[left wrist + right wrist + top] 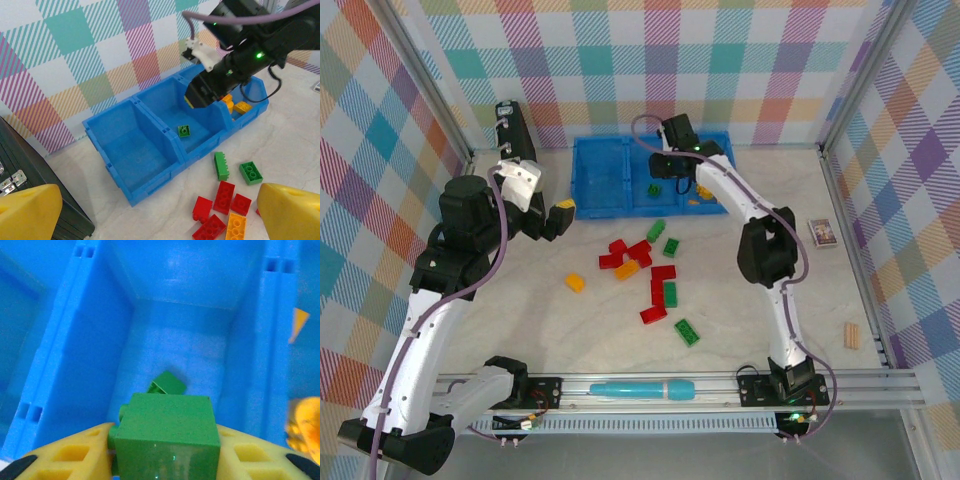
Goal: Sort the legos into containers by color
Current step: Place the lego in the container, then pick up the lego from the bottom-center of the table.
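Observation:
My right gripper (167, 442) is opening around a green lego (167, 425) and hangs over the middle compartment of the blue tray (90, 340). Another green lego (168, 383) lies on that compartment's floor. Orange legos (305, 427) show in the compartment to the right. From above, the right gripper (665, 174) is over the containers (605, 205). My left gripper (555, 217) stands open left of the loose pile, nothing between its yellow fingers (27, 212). Red legos (224, 197), green legos (221, 166) and an orange lego (236, 227) lie on the table in front of the tray (150, 187).
A black case (515, 130) lies at the back left beside the tray. A teal pen-like cylinder (640, 388) rests at the near edge. A tan block (852, 335) and a small card box (821, 232) sit at the right. A stray yellow-orange lego (575, 283) lies left of the pile.

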Controlling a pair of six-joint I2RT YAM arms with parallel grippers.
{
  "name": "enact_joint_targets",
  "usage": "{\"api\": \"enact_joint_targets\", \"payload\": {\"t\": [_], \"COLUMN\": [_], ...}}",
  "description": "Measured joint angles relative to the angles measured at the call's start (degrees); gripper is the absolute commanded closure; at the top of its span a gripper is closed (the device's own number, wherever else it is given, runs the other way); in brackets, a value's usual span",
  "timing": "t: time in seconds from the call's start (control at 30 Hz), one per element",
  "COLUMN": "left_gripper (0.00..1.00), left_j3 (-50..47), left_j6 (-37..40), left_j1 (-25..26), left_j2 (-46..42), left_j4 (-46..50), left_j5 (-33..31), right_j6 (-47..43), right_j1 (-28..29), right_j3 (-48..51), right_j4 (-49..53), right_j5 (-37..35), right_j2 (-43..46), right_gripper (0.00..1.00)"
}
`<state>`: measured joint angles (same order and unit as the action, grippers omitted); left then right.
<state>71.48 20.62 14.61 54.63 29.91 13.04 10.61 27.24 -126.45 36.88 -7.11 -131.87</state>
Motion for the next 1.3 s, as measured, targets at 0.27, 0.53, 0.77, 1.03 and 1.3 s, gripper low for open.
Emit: {"api": "enact_joint_targets", "payload": {"t": [0.27,0.53,0.77,1.03,1.3], "left_gripper": [0.00,0.00,0.00,0.00,0.00], "left_j3": [0.00,0.00,0.00,0.00,0.00], "left_j6": [0.00,0.00,0.00,-0.02,-0.02], "left_j1": [0.00,0.00,0.00,0.00,0.00], "left_j2": [0.42,1.14,1.14,1.14,1.42], "left_j4": [0.00,0.02,0.00,-0.02,0.00], "left_j5": [1.07,1.07,1.05,1.25,2.89], "right_j6": [-0.46,-0.57,-0.63,-0.50,3.72], "right_j1": [1.07,1.44,2.12,5.38,12.50], "right_j3": [-2.34,-2.34,4.68,34.10,64.48], "right_j4": [-0.20,-0.39,-0.02,2.05,2.23], "right_j5": [-0.85,-0.81,-0.02,1.36,3.30], "right_j2": [-4.11,-4.22,0.02,25.64,47.76], "right_gripper": [0.48,0.44,0.42,0.39,0.38]}}
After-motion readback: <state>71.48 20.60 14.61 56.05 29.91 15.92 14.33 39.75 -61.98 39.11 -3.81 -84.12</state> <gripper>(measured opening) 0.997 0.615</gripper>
